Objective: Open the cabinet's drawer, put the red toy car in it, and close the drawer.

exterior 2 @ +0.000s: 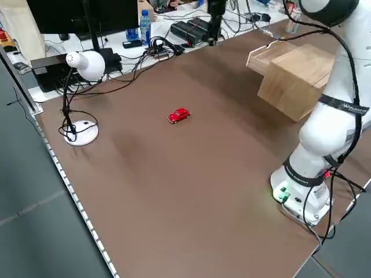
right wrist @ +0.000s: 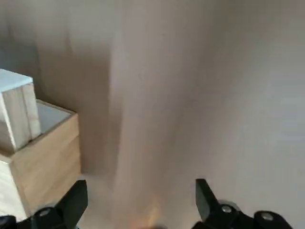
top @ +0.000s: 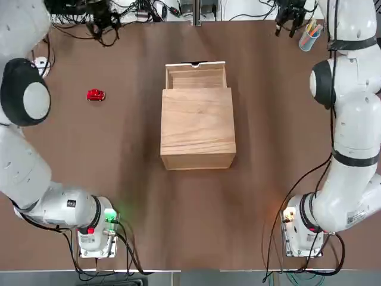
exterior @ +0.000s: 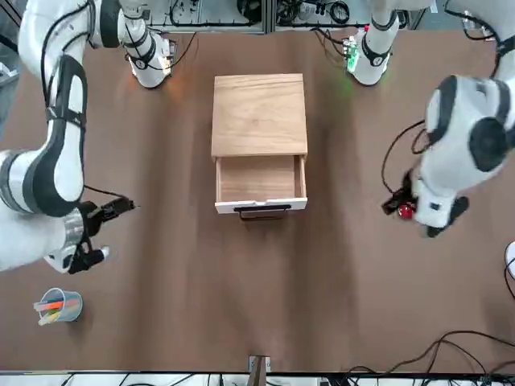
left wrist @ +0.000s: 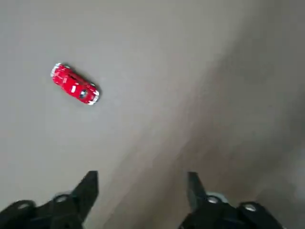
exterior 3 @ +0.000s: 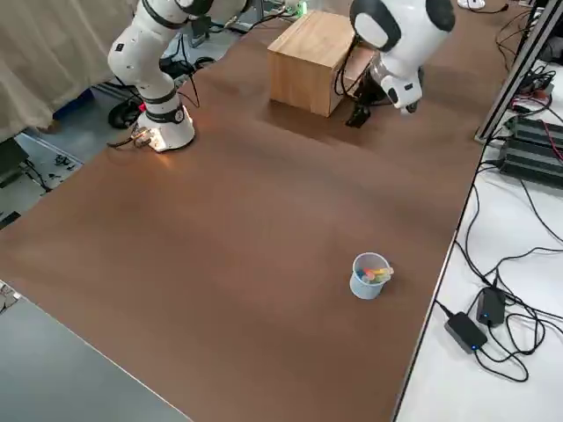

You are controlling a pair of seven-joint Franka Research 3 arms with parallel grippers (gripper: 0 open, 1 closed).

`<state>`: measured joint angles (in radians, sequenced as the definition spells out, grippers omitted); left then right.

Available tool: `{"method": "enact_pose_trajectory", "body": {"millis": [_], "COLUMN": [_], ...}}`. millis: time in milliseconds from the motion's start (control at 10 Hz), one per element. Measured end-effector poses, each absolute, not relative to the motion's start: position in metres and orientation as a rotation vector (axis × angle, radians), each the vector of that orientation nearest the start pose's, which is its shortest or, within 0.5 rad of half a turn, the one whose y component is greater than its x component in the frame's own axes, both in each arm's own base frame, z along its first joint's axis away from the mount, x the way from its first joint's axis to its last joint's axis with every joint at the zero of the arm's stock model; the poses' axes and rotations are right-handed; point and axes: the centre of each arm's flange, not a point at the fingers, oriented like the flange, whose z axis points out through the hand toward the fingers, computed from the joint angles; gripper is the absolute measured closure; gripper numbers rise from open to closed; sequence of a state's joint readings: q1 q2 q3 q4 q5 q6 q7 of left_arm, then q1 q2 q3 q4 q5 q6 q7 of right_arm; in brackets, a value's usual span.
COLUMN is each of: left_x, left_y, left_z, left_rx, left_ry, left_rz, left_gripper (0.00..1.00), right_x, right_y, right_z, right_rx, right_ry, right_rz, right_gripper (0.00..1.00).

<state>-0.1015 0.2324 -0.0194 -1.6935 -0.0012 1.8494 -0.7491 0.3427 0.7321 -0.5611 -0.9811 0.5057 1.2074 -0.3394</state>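
Top view: drawer (top: 196, 75) stands open from the cabinet (top: 197, 128); car (top: 95, 95) sits well left of it. My left hand (left wrist: 141, 191) hovers fingers apart; right hand (right wrist: 142, 202) too.

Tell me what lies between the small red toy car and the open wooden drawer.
Nothing: top view shows only bare brown table between the small red toy car and the open wooden drawer.

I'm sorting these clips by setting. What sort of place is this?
Most likely a robotics lab or test bench, not a home. Two white robot arms are bolted to a brown table, cables and electronics crowd its far edge, and the wooden cabinet and red toy car look like test props.
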Motion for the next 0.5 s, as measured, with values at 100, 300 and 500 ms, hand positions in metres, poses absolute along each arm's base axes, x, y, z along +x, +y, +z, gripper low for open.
{"method": "enact_pose_trajectory", "body": {"millis": [100, 300, 500], "left_x": [0.606, 0.58, 0.565], "left_y": [-0.032, 0.03, 0.078], "left_z": [0.441, 0.406, 0.363], "left_rx": [-2.944, -2.883, -2.805], "left_ry": [-1.099, -1.292, -1.489], "left_rz": [0.088, 0.111, 0.168], "left_gripper": [0.0, 0.0, 0.0], "right_x": [0.687, 0.683, 0.681], "right_y": [0.029, 0.002, -0.013], "right_z": [0.462, 0.484, 0.496], "right_rx": [-2.869, -2.904, -2.918], "right_ry": [-0.319, -0.256, -0.222], "right_rz": [0.515, 0.47, 0.442], "right_gripper": [0.0, 0.0, 0.0]}}
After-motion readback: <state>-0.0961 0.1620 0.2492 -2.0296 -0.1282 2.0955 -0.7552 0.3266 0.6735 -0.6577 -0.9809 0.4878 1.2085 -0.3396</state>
